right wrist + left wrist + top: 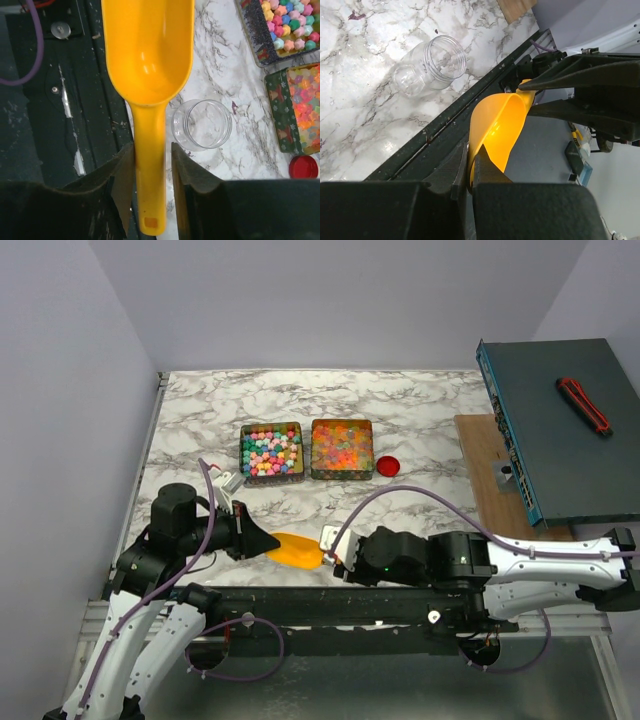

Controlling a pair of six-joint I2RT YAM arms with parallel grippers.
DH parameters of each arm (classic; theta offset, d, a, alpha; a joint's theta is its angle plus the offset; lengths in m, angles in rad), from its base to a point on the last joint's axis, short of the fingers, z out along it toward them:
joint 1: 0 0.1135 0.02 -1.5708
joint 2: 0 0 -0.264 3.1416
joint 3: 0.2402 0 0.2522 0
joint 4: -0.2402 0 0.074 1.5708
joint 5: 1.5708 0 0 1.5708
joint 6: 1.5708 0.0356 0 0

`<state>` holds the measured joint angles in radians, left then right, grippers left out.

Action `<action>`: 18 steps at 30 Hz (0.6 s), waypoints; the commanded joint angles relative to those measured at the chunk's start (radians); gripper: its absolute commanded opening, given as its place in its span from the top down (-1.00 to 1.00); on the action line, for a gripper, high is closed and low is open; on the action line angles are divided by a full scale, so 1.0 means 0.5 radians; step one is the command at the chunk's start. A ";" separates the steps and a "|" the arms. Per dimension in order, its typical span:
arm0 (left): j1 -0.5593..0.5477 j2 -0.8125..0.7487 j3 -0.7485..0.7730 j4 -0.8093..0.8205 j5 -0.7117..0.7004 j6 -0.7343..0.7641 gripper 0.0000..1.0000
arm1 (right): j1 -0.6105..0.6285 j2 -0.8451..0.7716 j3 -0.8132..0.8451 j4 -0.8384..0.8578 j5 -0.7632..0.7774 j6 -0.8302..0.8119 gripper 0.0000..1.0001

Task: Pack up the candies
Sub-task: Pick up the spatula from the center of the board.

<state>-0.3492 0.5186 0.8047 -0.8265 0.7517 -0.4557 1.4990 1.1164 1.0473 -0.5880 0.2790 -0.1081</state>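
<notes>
The candies sit in two square tins at the table's middle: pastel ones [271, 450] on the left and glossy jellies [342, 448] on the right. Both also show in the right wrist view, the pastels [287, 22] and the jellies [305, 110]. A yellow-orange scoop [293, 550] hangs empty over the near edge between my grippers. My left gripper [471, 150] is shut on the scoop's bowl rim [500, 125]. My right gripper [152, 146] straddles the scoop's handle [150, 170], with a small gap on one side. An empty clear jar [202, 125] stands upright beside the scoop.
A round red cap [388, 465] lies right of the jelly tin. A blue-grey box [555, 425] carrying a red-black tool [583, 403] stands at the right, on a wooden board [490, 470]. A black rail [330, 605] runs along the near edge.
</notes>
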 commanded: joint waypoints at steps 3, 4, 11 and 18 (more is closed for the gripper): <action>-0.010 -0.057 -0.038 0.110 0.132 -0.153 1.00 | 0.017 -0.249 -0.133 0.301 -0.075 -0.079 0.07; -0.012 -0.060 -0.043 0.123 0.142 -0.170 1.00 | 0.017 -0.272 -0.155 0.316 -0.095 -0.091 0.02; -0.010 -0.101 -0.082 0.201 0.149 -0.302 1.00 | 0.018 -0.350 -0.212 0.399 -0.159 -0.163 -0.14; -0.010 -0.120 -0.088 0.211 0.132 -0.340 1.00 | 0.017 -0.598 -0.324 0.607 -0.147 -0.202 -0.45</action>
<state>-0.3492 0.4744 0.7692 -0.7544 0.7933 -0.5926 1.4998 0.8959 0.9180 -0.3889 0.2276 -0.1822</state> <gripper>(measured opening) 0.042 0.683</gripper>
